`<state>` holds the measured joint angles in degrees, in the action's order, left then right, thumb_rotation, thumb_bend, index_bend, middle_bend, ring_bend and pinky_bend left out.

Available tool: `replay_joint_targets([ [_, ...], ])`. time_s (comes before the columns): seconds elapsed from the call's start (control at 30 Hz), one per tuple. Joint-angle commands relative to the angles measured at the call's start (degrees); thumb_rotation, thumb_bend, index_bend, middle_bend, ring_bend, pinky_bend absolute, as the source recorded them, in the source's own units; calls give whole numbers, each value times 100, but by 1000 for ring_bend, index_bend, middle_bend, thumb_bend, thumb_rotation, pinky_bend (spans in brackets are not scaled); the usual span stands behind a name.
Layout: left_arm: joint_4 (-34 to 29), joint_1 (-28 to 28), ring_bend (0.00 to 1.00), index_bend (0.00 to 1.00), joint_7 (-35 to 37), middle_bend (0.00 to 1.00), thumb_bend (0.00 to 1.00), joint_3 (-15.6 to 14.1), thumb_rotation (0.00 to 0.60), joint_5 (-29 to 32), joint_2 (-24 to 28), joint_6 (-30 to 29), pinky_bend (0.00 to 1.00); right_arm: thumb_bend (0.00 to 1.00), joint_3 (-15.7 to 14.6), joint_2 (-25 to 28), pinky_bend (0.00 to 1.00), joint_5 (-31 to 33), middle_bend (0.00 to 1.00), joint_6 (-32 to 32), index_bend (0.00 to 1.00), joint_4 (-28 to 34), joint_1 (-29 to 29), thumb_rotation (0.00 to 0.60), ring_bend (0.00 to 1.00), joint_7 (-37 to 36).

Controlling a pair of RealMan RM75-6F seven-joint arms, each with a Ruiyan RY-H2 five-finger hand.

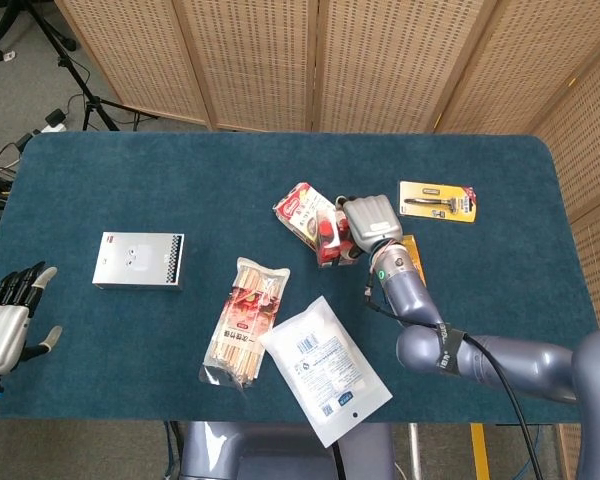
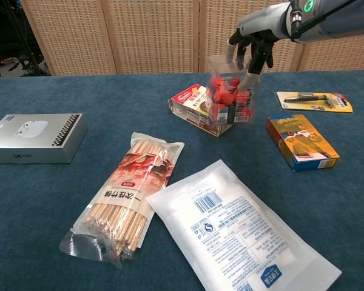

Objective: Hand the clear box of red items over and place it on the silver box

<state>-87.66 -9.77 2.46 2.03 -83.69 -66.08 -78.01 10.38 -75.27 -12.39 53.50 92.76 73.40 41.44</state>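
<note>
Clear box: the clear box of red items [image 2: 229, 97] is off the table, carried above the red-and-white snack carton [image 2: 200, 108] near the middle of the blue table [image 1: 180, 180].
Right hand: the right hand [image 2: 250, 45] grasps the box from above, fingers [image 2: 255, 60] draped down its upper edge and far side; in the head view the hand [image 1: 370, 222] covers much of it.
Left hand: the left hand [image 1: 8, 325] waits at the near left edge of the table, released, fingers apart, holding nothing.
Silver box: the silver box [image 2: 33, 138] lies flat on the left side, well apart from the carried box, its broad lid free.
Handling: the box looks light, with stiff thin walls that are likely slick; a squeeze could flex them.
Where to hold: for the handover, the lower body and free side are the sensible places for the left hand, since the right one occupies the top.
Contents: red pieces with some dark parts are packed inside; what they are exactly cannot be told. They seem loose, so tilting may shift them.
Other packs: a sleeve of pale sticks [image 2: 127, 194], a white pouch [image 2: 239, 233] and an orange carton [image 2: 301, 141] lie sealed on the cloth.
</note>
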Motion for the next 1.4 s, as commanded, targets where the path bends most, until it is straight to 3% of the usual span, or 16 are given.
replay_joint_targets([
  [0.03,-13,7,0,69,20,0,325,2,600,-19,13,-31,0,337,42,-26,444,46,488,113,615,143,52,600,396,67],
  [0.47,-112,57,0,69,89,0,325,-22,600,-127,104,-166,0,328,210,-21,444,107,466,768,613,980,39,600,393,96],
  [0.67,-185,102,0,69,105,0,325,-41,600,-200,158,-274,0,260,195,97,431,389,197,729,397,1262,-6,600,169,157],
  [1.1,-236,120,0,69,-8,0,325,-51,600,-256,143,-336,0,260,50,-148,364,-117,113,451,302,687,-417,600,89,-333],
  [1.4,-270,123,0,69,-2,0,324,-70,600,-281,157,-329,0,244,-95,-125,225,-76,45,135,249,513,-605,600,24,-459],
])
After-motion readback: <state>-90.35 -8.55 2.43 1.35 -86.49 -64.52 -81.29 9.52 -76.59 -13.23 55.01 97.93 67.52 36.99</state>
